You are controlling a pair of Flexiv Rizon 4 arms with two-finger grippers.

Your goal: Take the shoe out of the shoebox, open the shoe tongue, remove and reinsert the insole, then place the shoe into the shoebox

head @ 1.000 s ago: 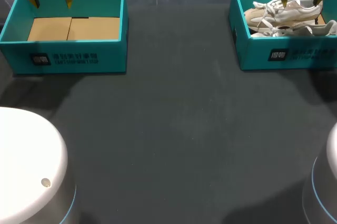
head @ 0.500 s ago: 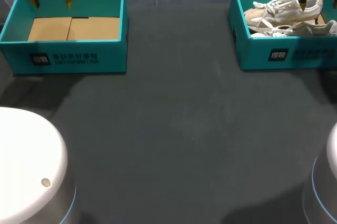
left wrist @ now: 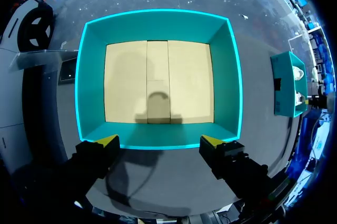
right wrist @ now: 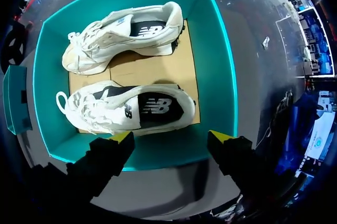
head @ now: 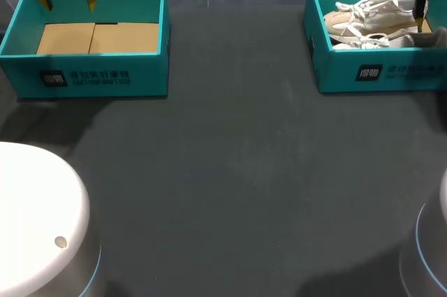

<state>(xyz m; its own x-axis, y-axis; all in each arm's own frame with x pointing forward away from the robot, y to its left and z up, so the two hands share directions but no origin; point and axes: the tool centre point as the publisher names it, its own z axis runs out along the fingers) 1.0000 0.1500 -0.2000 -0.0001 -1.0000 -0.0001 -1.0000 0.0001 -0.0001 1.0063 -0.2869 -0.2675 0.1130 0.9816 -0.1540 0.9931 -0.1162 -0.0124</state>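
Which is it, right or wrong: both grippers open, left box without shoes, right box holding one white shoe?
Wrong: the right wrist view shows two white shoes in the right box, not one. Left gripper and right gripper are open, and the left box has no shoes.

Light falls soft and even from above onto the dark surface, which looks dull and dim. The empty box carries a soft-edged shadow of the left hand on its cardboard floor, and a second shadow lies on the surface under that hand. The white shoes are bright, and narrow shadows edge them inside the shoebox.
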